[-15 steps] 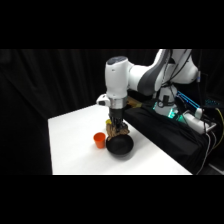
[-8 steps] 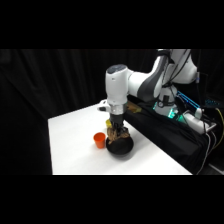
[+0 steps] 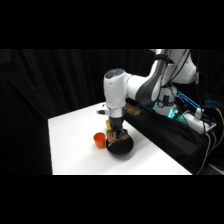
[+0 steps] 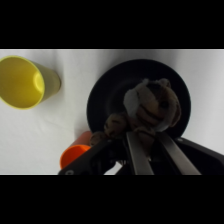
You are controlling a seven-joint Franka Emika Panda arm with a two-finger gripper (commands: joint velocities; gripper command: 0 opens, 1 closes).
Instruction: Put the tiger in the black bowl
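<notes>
While the two-finger gripper [image 4: 150, 150] clamps its narrow metal fingers [image 4: 136, 152] on the small tan-and-brown striped toy tiger [image 4: 150, 107], the toy hangs over the middle of the round matte black bowl [image 4: 102, 95], whether touching its floor I cannot tell. Just beside the bowl's rim stands a small orange plastic cup [image 4: 75, 152]. Farther off, a yellow-green plastic cup [image 4: 22, 82] stands upright on the white table [image 4: 65, 125].
</notes>
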